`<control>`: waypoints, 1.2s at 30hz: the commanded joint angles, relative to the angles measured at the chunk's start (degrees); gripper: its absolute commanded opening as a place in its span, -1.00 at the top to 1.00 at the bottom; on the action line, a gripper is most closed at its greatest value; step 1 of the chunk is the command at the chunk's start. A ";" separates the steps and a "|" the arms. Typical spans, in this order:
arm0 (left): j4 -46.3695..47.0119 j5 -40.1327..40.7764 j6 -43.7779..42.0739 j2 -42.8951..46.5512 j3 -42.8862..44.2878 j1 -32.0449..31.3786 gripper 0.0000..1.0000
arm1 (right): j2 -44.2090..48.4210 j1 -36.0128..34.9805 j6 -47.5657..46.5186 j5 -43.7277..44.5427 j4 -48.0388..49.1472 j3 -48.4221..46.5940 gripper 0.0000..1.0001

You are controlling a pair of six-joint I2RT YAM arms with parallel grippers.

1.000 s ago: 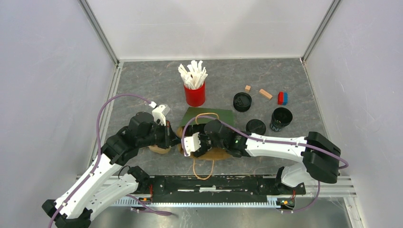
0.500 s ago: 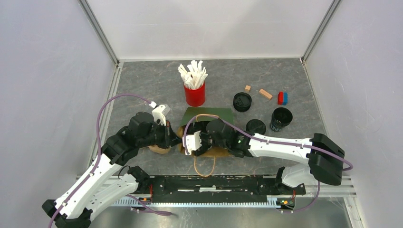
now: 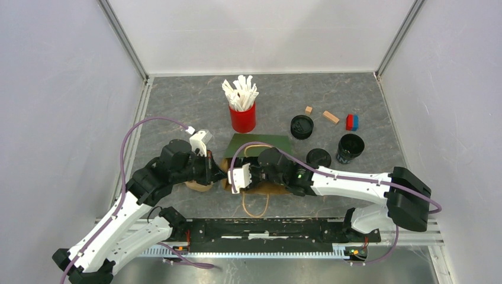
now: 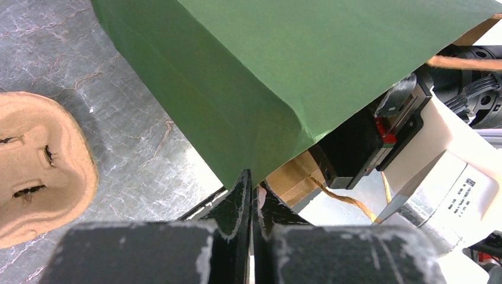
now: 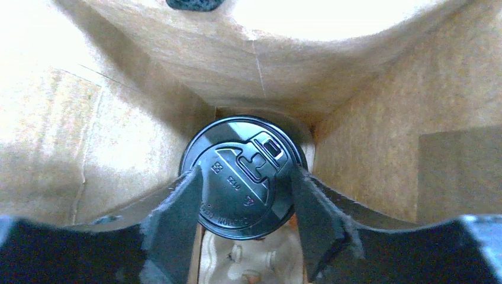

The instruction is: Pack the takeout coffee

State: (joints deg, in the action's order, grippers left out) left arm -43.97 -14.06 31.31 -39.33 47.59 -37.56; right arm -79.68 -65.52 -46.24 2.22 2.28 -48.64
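The takeout coffee (image 5: 248, 157) stands inside the green paper bag (image 3: 261, 144). Only its flat black lid shows in the right wrist view, with brown bag walls (image 5: 118, 118) all round it. My right gripper (image 5: 244, 177) reaches into the bag, one finger over each side of the lid. From above, its fingers are hidden in the bag's mouth. My left gripper (image 4: 253, 184) is shut on the bag's rim, pinching the paper. In the top view it sits at the bag's left side (image 3: 220, 173).
A brown pulp cup carrier (image 4: 35, 165) lies left of the bag. A red cup of white sticks (image 3: 243, 117) stands behind it. At the right are an open black cup (image 3: 350, 148), two loose black lids (image 3: 302, 126) (image 3: 318, 157) and small blocks (image 3: 352, 122).
My right gripper's fingers are closing from wide open above the lid. The right arm has shifted slightly. The left arm has kept still, holding the bag.
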 commanded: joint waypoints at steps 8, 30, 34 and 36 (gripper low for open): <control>2.40 -1.49 2.01 0.05 0.70 0.21 0.96 | 1.42 -0.14 1.50 -3.71 0.86 -0.23 0.18; 2.57 -2.56 1.82 -0.42 0.92 0.21 0.95 | -4.87 1.41 1.76 -0.29 8.34 1.27 0.64; 2.67 -2.65 1.81 -0.43 1.01 0.18 0.96 | -5.81 1.62 1.63 -0.76 8.08 0.83 0.64; 2.84 -2.88 1.84 -0.64 0.97 0.21 0.96 | -5.98 1.62 1.85 -0.99 8.27 0.83 0.64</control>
State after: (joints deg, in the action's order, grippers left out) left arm -43.44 -15.16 31.31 -39.83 47.59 -37.56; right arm -84.64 -64.14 -45.04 1.37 7.68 -47.88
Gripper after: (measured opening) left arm 0.032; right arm 0.183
